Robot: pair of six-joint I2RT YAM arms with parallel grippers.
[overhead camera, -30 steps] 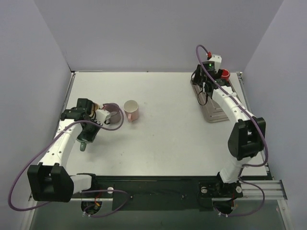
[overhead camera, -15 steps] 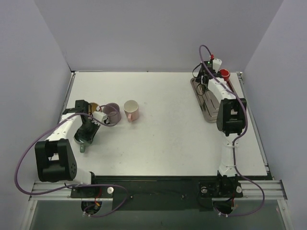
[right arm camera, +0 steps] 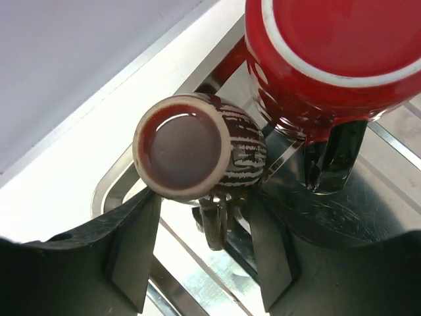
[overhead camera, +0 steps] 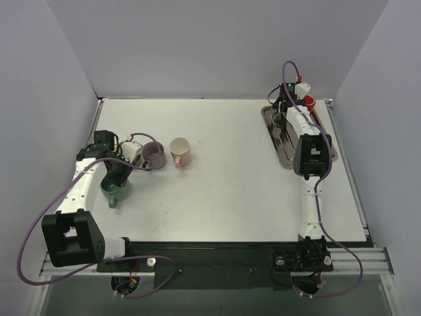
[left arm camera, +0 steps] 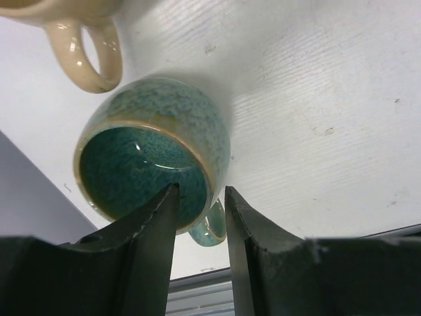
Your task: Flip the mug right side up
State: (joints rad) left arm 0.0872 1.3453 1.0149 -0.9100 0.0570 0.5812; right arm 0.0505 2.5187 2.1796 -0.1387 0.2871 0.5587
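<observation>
A teal-green mug (left arm camera: pixel 154 141) stands mouth up on the table at the left, also in the top view (overhead camera: pixel 109 193). My left gripper (left arm camera: pixel 200 197) straddles its near rim, one finger inside and one outside by the handle, with a gap left at the wall. It also shows in the top view (overhead camera: pixel 114 180). A brown striped mug (right arm camera: pixel 197 148) sits base up on the steel tray (right arm camera: pixel 217 283). My right gripper (right arm camera: pixel 204 197) is open with a finger on each side of it, handle between them. In the top view the right gripper (overhead camera: pixel 284 112) hides this mug.
A red mug (right arm camera: pixel 329 59) sits base up right beside the brown one, and shows at the tray's far corner (overhead camera: pixel 308 102). A beige mug's handle (left arm camera: pixel 99 82) is just beyond the green mug. A purple mug (overhead camera: pixel 153 155) and a pink mug (overhead camera: pixel 180 151) stand upright nearby.
The left gripper has opened a little and the green mug still shows upright on the table. The right arm has lowered its gripper at the tray's far end.
</observation>
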